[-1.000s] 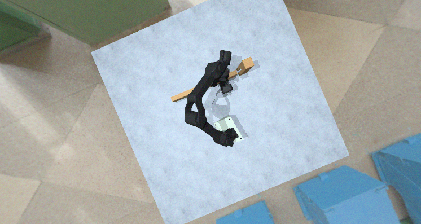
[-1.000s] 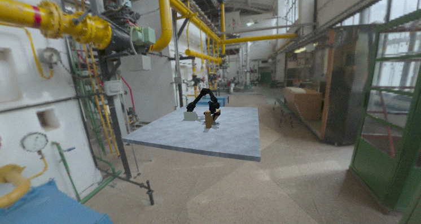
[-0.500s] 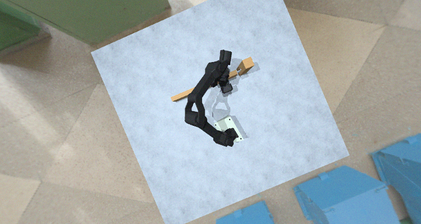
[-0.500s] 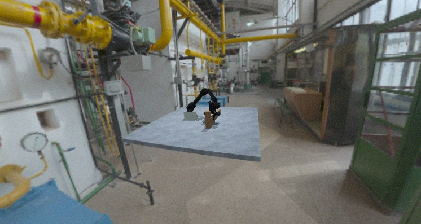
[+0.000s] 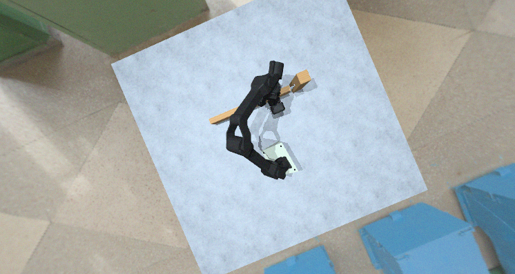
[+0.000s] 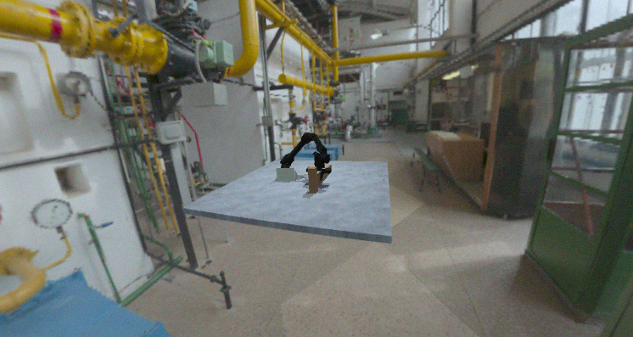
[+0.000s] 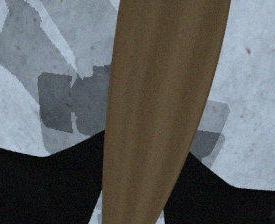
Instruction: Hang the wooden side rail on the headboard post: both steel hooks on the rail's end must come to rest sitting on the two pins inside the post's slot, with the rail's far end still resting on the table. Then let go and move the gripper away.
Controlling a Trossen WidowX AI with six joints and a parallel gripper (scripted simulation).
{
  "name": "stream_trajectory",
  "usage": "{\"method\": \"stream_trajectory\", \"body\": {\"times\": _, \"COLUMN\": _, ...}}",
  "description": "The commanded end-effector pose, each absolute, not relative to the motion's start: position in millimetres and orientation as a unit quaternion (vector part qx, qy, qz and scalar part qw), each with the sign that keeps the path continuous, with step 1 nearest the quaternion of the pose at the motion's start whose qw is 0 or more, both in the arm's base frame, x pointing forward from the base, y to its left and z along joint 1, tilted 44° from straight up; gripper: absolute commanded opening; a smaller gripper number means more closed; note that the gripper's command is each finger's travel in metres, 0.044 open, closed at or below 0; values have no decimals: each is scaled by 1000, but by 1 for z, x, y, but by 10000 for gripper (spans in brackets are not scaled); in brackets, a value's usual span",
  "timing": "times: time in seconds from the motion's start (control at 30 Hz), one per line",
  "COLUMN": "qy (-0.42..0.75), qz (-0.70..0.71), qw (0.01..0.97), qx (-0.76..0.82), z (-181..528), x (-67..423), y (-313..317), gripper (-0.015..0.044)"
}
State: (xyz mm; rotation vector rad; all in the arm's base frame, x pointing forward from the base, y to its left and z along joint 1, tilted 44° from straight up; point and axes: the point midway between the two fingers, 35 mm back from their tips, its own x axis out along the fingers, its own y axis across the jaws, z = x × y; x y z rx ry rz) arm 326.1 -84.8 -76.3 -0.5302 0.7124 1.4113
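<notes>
The wooden side rail (image 5: 223, 116) (image 7: 163, 75) runs under the arm toward the headboard post (image 5: 302, 78) (image 6: 313, 179), which stands upright on the table. My gripper (image 5: 268, 100) (image 7: 141, 133) is shut on the rail, on the half nearer the post. The rail fills the middle of the wrist view between the two dark fingers. The steel hooks (image 5: 292, 87) on the rail's end are at the post's near face. The slot and pins are hidden, so whether the hooks sit on the pins cannot be told. Whether the rail's far end touches the table is also unclear.
The arm's pale green base plate (image 5: 277, 150) (image 6: 285, 174) lies on the blue-grey table (image 5: 342, 157) (image 6: 266, 201). The arm bends over the rail between base and post. Blue boxes (image 5: 418, 236) and a green cabinet (image 5: 143, 12) stand beyond the table edges.
</notes>
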Motion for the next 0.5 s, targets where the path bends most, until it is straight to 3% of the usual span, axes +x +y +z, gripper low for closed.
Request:
{"method": "stream_trajectory", "body": {"times": 0.0, "qy": 314, "qz": 620, "qw": 677, "qx": -242, "z": -71, "x": 328, "y": -91, "gripper": 0}}
{"method": "stream_trajectory", "body": {"times": 0.47, "qy": 314, "qz": 620, "qw": 677, "qx": -242, "z": -69, "x": 328, "y": -93, "gripper": 0}}
